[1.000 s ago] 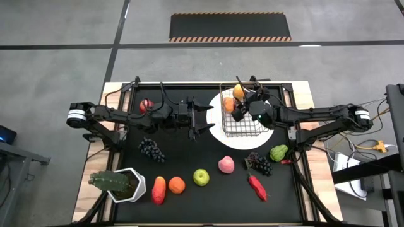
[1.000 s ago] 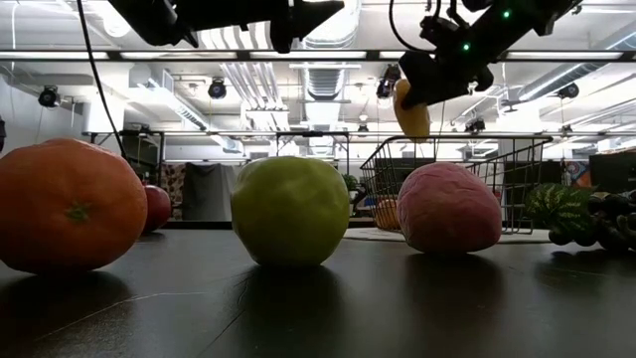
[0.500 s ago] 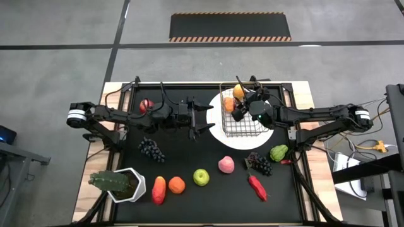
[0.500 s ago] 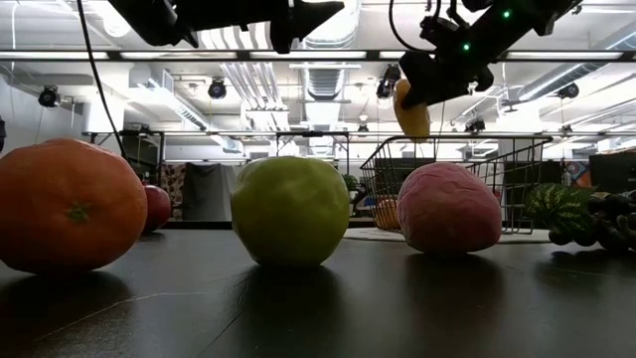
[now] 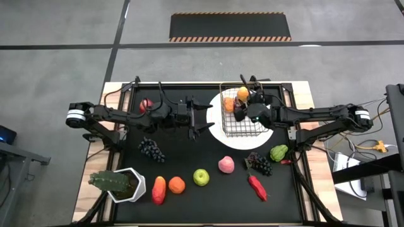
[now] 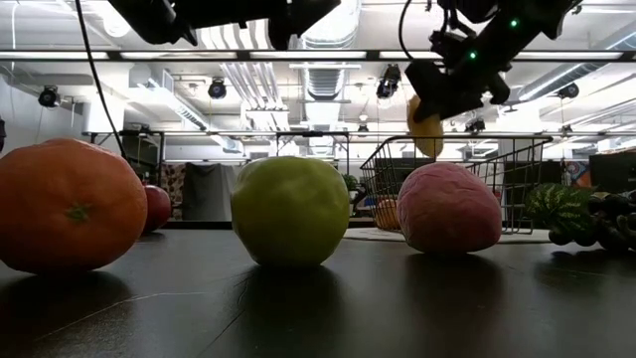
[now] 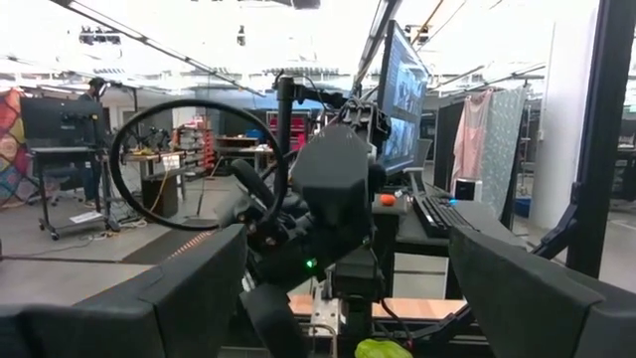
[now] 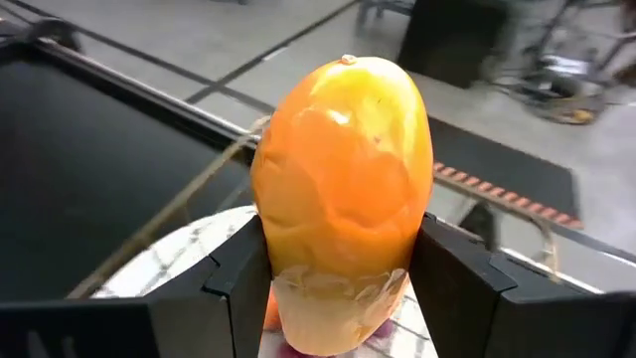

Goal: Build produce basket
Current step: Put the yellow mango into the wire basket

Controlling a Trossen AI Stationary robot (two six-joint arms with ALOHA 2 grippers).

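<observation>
- Right gripper (image 5: 242, 104) has shifted with the mango (image 5: 242, 94) since a second ago: in the high view it sits a touch further over the basket (image 5: 254, 130), and in the low view the fruit has slid toward the basket and dropped slightly
- Its fingers are clamped on the mango's lower sides, fruit upright between them per the right wrist view, hanging above the basket rim and not yet inside
- Left gripper (image 5: 205, 118) hasn't moved, jaws wide, holding nothing, hovering just beside the white plate (image 5: 243, 142) the basket stands on
- Basket contents: one orange (image 5: 228, 104) already in, near the corner by the left arm; possibly something more under the right gripper, hard to tell through the mesh and the arm
- Still on the table: red apple (image 5: 146, 104) by the left arm, dark grapes (image 5: 151, 149), red pepper (image 5: 158, 190) and a second orange (image 5: 177, 185) near the plant pot (image 5: 134, 185), green apple (image 5: 201, 177), pink peach (image 5: 226, 165), second grape bunch (image 5: 259, 164), another red pepper (image 5: 257, 186), green pepper (image 5: 278, 153)
- Progress, my read: early, one item placed, mango about to be the second, nine or so pieces left
- Next step looks like lowering the mango into the free part of the basket and releasing; risk is clipping the wire rim or handle on the way down
</observation>
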